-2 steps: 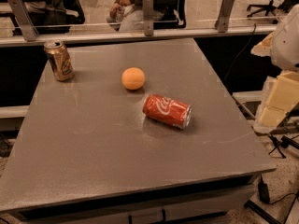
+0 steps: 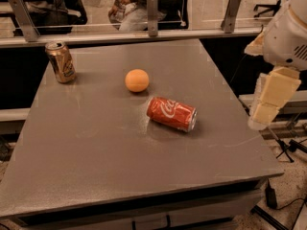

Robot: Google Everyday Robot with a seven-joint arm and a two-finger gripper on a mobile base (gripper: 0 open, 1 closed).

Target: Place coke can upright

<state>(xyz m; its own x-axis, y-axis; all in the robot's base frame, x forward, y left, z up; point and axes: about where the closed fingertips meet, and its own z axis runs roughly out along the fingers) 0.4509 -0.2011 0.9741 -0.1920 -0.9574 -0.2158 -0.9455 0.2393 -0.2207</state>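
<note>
We see the grey counter (image 2: 96, 157) with broad bare surface in front of and to the left of the coke can (image 2: 171, 113). The coke can lies on its side near the middle, one silver end facing the right edge with some room to spare. The tool (image 2: 263, 113) hangs beyond that edge, right of the coke can and touching nothing; it is wide open. A gold can (image 2: 60, 62) stands upright far back-left of the coke can, near the corner. An orange (image 2: 136, 80) sits just behind it, apart.

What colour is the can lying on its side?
Coke can: red, white script, camera view. The tool hangs beside the table.
</note>
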